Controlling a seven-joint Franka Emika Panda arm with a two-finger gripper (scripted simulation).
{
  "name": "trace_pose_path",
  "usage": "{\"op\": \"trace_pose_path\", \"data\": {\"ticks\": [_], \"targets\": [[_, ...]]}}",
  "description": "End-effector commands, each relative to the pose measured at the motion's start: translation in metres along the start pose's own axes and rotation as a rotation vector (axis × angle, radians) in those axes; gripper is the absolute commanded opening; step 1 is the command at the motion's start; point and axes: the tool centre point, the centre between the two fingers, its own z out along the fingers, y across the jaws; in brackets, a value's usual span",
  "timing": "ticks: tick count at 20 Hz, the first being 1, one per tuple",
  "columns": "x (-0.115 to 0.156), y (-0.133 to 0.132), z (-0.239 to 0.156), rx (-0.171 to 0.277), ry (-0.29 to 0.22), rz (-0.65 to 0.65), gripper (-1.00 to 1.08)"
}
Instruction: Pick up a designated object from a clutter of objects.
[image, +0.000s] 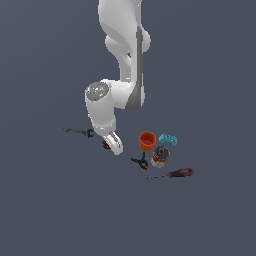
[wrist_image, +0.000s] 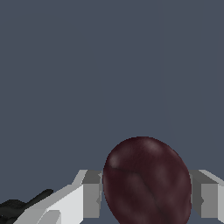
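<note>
The designated object, a dark maroon bumpy ball (wrist_image: 146, 183), fills the gap between my gripper's (wrist_image: 148, 199) two grey fingers (wrist_image: 92, 199), and both pads touch its sides. In the exterior view the arm reaches down to the floor. Only a sliver of the ball (image: 105, 145) shows there beside the white hand of the gripper (image: 110, 145). The rest of the clutter lies to the exterior view's right of it: an orange cup (image: 147, 141), a light blue block (image: 168, 139), a silver-red can (image: 160, 156), a black clamp (image: 140, 162) and a red-handled screwdriver (image: 172, 174).
A dark wrench (image: 79, 132) lies on the floor just to the exterior view's left of the gripper; the black clamp (wrist_image: 22, 208) shows close to one finger in the wrist view. The floor is plain dark grey.
</note>
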Motion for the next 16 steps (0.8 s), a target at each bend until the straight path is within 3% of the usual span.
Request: {"op": "trace_pose_path", "data": {"ticks": [1,16], "targets": [[-0.009,-0.017,-0.019,0.000,0.002,0.000,-1.00],[-0.073,-0.134,-0.151,-0.002,0.005,0.002,-1.00]]}}
